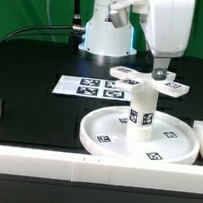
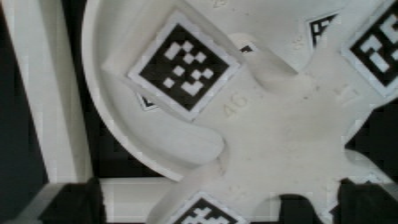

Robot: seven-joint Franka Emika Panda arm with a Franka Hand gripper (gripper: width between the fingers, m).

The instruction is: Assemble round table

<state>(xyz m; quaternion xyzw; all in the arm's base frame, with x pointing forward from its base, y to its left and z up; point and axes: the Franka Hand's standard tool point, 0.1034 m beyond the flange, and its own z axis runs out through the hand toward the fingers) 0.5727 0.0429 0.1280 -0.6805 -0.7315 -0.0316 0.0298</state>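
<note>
Tool above the cross-shaped piece, leg upright in the disc

The tool hangs with jaws spread wide, gripping nothing, over the cross-shaped piece that sits on top of the cylinder leg. The leg stands upright at the middle of the round disc on the black surface, probably so the cross can be fastened down. The marker board lies behind. The wrist view shows only part of the cross; whether the joint is seated is hidden.

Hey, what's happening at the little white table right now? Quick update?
Fingers open over cross piece. Cross piece sits atop leg, upright in disc. Nothing blocking.
</note>
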